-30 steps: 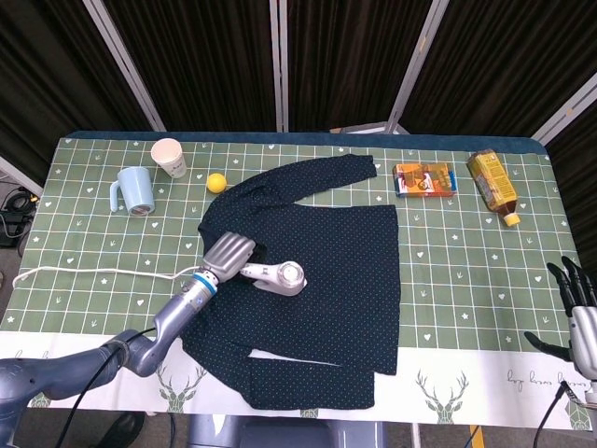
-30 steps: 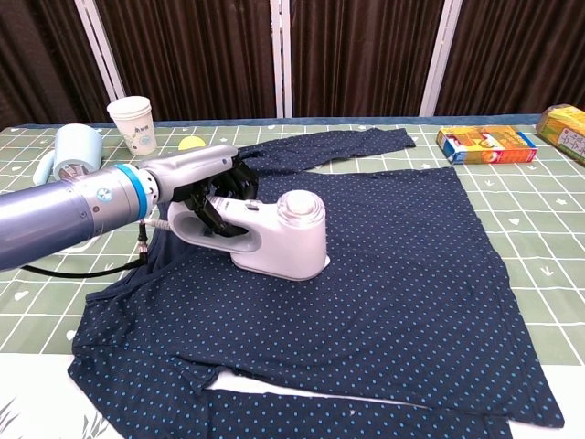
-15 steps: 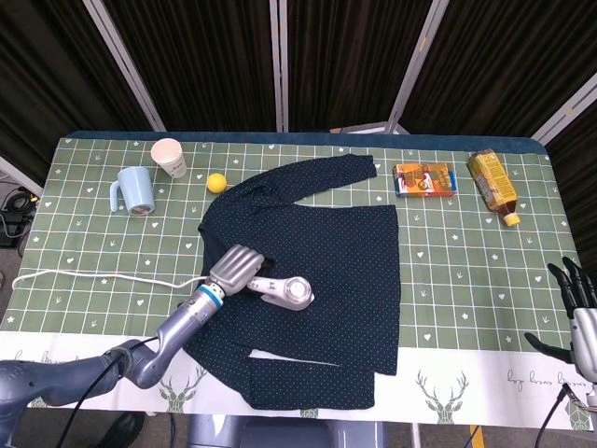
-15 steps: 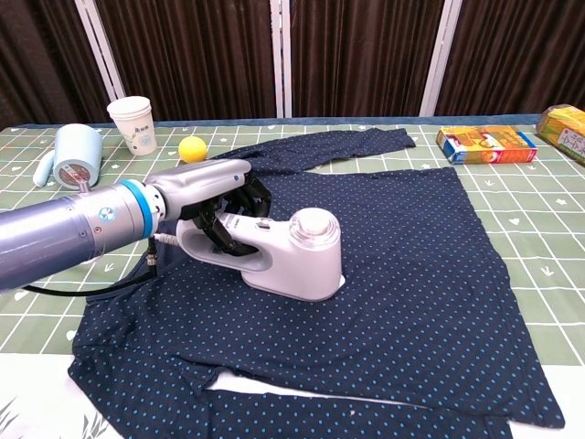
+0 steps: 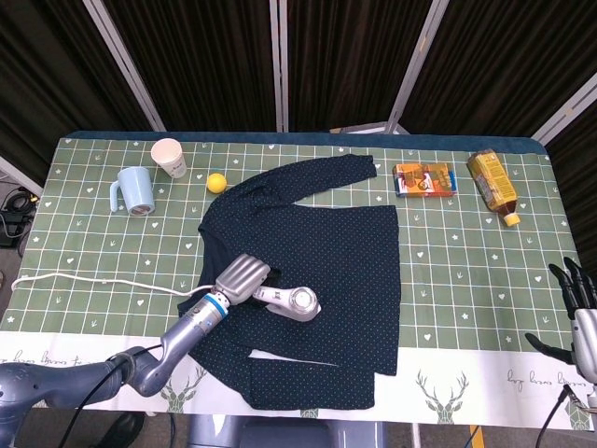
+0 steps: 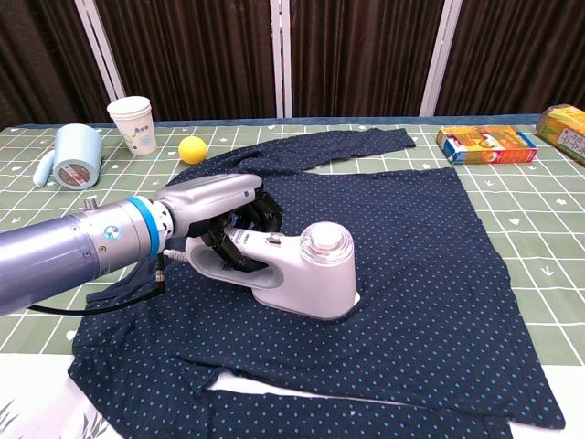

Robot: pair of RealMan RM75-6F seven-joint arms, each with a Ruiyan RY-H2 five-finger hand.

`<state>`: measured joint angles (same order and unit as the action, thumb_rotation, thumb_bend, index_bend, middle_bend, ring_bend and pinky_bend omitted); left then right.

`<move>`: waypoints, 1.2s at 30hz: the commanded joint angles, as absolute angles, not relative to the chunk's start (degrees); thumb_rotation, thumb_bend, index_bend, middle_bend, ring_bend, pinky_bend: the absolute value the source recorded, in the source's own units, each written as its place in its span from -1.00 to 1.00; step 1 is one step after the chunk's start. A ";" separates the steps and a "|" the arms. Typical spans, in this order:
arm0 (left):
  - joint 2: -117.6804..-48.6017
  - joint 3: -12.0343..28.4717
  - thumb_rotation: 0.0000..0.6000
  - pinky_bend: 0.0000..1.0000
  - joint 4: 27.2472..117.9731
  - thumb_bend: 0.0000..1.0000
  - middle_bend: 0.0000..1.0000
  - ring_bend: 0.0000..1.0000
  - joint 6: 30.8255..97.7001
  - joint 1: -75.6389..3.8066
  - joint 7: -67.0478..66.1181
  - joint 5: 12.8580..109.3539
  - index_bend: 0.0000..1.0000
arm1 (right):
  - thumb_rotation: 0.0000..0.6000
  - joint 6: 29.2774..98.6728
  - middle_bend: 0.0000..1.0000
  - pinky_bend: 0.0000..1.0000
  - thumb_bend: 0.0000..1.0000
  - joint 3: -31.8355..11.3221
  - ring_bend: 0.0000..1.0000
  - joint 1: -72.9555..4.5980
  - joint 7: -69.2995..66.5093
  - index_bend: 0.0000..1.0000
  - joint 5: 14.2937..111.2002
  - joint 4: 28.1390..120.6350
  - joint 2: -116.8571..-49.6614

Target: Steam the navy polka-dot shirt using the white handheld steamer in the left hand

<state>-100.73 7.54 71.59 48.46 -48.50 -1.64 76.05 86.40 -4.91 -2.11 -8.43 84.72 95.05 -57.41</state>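
**Navy shirt under steamer, left hand gripping**

Pale-blue plastic mug [image 6: 73, 155] lies at far left, white paper cup [image 6: 132, 123] and small yellow ball [image 6: 191, 149] beside it. Metallic left hand [image 6: 224, 206] wraps the handle of the glossy white handheld steamer [image 6: 302, 273], its flat base near the middle of the soft navy polka-dot shirt [image 6: 411, 247] spread flat mid-table. Orange cardboard box [image 6: 485, 143] sits right. Right hand [image 5: 580, 313] hangs off-table, fingers apart, holding nothing.

Even, bright overhead light; both views sharp.
Soft short shadow under the steamer [image 6: 297, 274] on the shirt [image 6: 411, 265]. Small glare spot on the steamer's round cap. Curtains behind stay dark. Chest view bows slightly at the edges; left arm [image 6: 64, 261] looms large.
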 commanded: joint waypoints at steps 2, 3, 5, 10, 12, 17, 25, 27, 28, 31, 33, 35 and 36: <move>-100.68 7.77 1.00 1.00 71.26 0.15 0.75 0.73 48.50 -48.48 -1.53 75.84 0.89 | 1.00 86.36 -1.00 -1.00 -1.00 -4.90 -1.00 -2.13 -8.46 -1.00 84.75 95.03 -57.41; -100.65 7.85 1.00 1.00 71.21 0.15 0.75 0.73 48.45 -48.48 -1.47 75.74 0.89 | 1.00 86.35 -1.00 -1.00 -1.00 -4.89 -1.00 -2.13 -8.47 -1.00 84.75 95.03 -57.42; -100.49 8.11 1.00 1.00 70.97 0.15 0.75 0.73 48.49 -48.48 -1.40 75.52 0.89 | 1.00 86.32 -1.00 -1.00 -1.00 -4.90 -1.00 -2.16 -8.39 -1.00 84.76 95.04 -57.43; -100.06 8.47 1.00 1.00 70.45 0.15 0.75 0.73 48.49 -48.44 -1.19 75.19 0.89 | 1.00 86.25 -1.00 -1.00 -1.00 -4.88 -1.00 -2.20 -8.15 -1.00 84.75 95.04 -57.52; -99.87 8.48 1.00 1.00 70.19 0.15 0.75 0.73 48.43 -48.37 -1.08 75.08 0.89 | 1.00 86.23 -1.00 -1.00 -1.00 -4.86 -1.00 -2.23 -8.02 -1.00 84.83 95.08 -57.56; -99.51 8.31 1.00 1.00 69.52 0.15 0.75 0.73 48.43 -47.97 -0.07 75.04 0.89 | 1.00 86.03 -1.00 -1.00 -1.00 -4.79 -1.00 -2.33 -7.63 -1.00 84.86 95.16 -57.67; -98.35 7.49 1.00 1.00 68.07 0.15 0.75 0.73 48.52 -46.92 1.85 75.41 0.89 | 1.00 85.85 -1.00 -1.00 -1.00 -4.71 -1.00 -2.44 -7.22 -1.00 84.94 95.28 -57.78; -97.79 7.29 1.00 1.00 67.74 0.15 0.75 0.73 48.83 -46.53 2.54 75.70 0.89 | 1.00 85.81 -1.00 -1.00 -1.00 -4.71 -1.00 -2.47 -7.21 -1.00 84.94 95.29 -57.79; -97.58 7.25 1.00 1.00 67.68 0.15 0.75 0.73 48.96 -46.42 2.84 75.85 0.89 | 1.00 85.79 -1.00 -1.00 -1.00 -4.70 -1.00 -2.48 -7.19 -1.00 84.95 95.30 -57.79; -96.76 7.18 1.00 1.00 67.44 0.15 0.75 0.73 49.37 -46.03 3.86 76.24 0.89 | 1.00 85.77 -1.00 -1.00 -1.00 -4.67 -1.00 -2.51 -7.12 -1.00 85.00 95.31 -57.81; -96.31 7.02 1.00 1.00 67.23 0.15 0.75 0.73 49.43 -45.85 4.08 76.43 0.89 | 1.00 85.84 -1.00 -1.00 -1.00 -4.66 -1.00 -2.51 -7.06 -1.00 85.10 95.38 -57.81; -95.87 6.72 1.00 1.00 67.15 0.15 0.75 0.73 49.51 -45.63 4.44 76.79 0.89 | 1.00 85.92 -1.00 -1.00 -1.00 -4.63 -1.00 -2.48 -6.97 -1.00 85.19 95.46 -57.81; -95.78 6.64 1.00 1.00 67.12 0.15 0.75 0.73 49.59 -45.56 4.61 76.95 0.89 | 1.00 85.94 -1.00 -1.00 -1.00 -4.63 -1.00 -2.48 -6.94 -1.00 85.19 95.48 -57.82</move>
<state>-95.86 6.72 67.16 49.53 -45.63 4.53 76.87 85.94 -4.63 -2.48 -6.93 85.19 95.48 -57.81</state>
